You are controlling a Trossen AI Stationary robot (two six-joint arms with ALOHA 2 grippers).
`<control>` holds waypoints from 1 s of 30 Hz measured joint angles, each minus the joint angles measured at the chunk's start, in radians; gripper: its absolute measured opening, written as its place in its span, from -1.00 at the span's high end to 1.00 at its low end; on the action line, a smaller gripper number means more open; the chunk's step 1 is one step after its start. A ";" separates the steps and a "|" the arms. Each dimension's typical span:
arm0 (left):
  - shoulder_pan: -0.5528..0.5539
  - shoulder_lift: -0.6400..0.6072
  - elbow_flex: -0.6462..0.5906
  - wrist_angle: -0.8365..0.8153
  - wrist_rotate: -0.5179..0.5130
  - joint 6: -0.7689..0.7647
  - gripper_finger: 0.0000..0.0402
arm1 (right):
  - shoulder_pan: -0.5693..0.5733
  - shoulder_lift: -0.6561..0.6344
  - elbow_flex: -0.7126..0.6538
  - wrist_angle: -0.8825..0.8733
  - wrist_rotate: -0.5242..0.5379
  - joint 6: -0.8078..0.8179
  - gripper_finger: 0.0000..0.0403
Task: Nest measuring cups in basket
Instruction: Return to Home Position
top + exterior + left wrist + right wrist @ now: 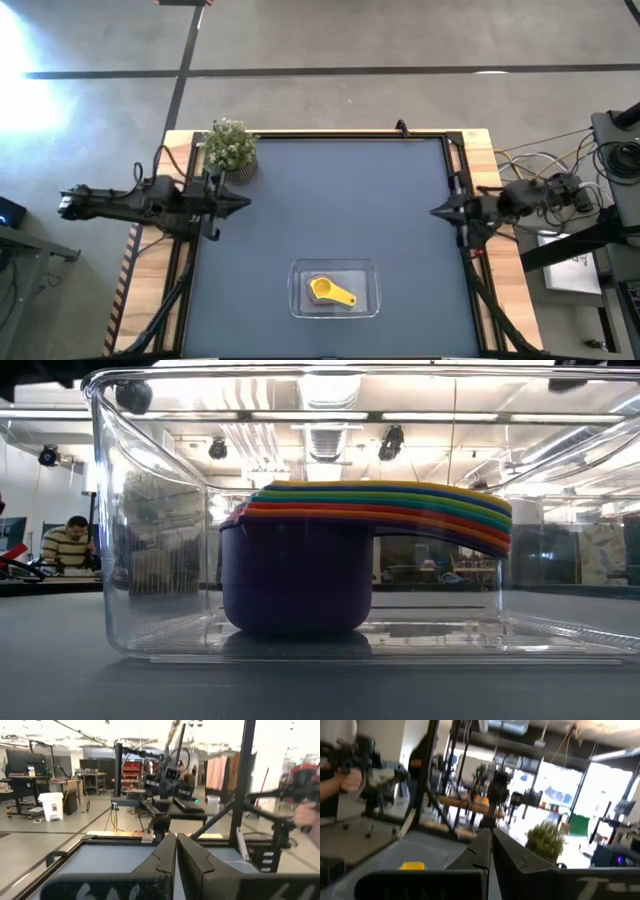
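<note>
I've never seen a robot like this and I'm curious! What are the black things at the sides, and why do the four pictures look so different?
Those are two dark robot arms. The left arm's fingers and the right arm's fingers, two each for grabbing, are shut, hold nothing, and wait at the table's sides. One camera looks straight down on the dark grey table. One sits at table height, and one rides on each arm's wrist. On the table stands a clear rectangular plastic basket. Inside is a stack of round plastic measuring cups, purple at the bottom, yellow on top. A small green potted plant stands in a corner near the left arm.
</note>
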 joint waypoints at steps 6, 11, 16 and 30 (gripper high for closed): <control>-0.001 -0.115 -0.082 0.006 0.006 -0.051 1.00 | 0.000 -0.018 -0.099 0.123 -0.009 0.027 0.96; -0.001 -0.162 -0.131 0.027 0.031 -0.055 1.00 | 0.000 0.000 -0.187 0.233 -0.017 0.008 0.96; -0.001 -0.177 -0.168 0.039 0.035 -0.041 1.00 | 0.000 0.020 -0.239 0.279 -0.019 0.011 0.96; -0.001 -0.199 -0.286 0.096 0.073 -0.014 1.00 | 0.000 0.010 -0.285 0.292 -0.023 0.026 0.96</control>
